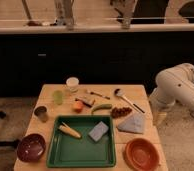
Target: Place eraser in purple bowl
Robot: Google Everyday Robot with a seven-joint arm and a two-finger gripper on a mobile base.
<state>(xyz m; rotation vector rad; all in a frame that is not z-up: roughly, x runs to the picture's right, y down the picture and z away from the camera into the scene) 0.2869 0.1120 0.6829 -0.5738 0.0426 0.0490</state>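
Note:
The eraser (pixel 86 99), a small tan block with a darker face, lies on the wooden table (pixel 50 92) toward the back middle, next to a small orange thing (pixel 78 106). The purple bowl (pixel 31 147) stands at the table's front left corner, left of the green tray (pixel 80 152). My white arm (pixel 177 87) is off the table's right side. My gripper (pixel 160 118) hangs at the arm's lower end by the right edge, far from both the eraser and the bowl.
The tray holds a yellow corn cob (pixel 70 131) and a blue-grey pad (pixel 98 131). An orange bowl (pixel 141 153) stands front right. A grey cloth (pixel 132 123), spoon (pixel 125 98), green pod (pixel 102 108), green cup (pixel 58 97), white cup (pixel 72 83) and metal cup (pixel 40 113) are around.

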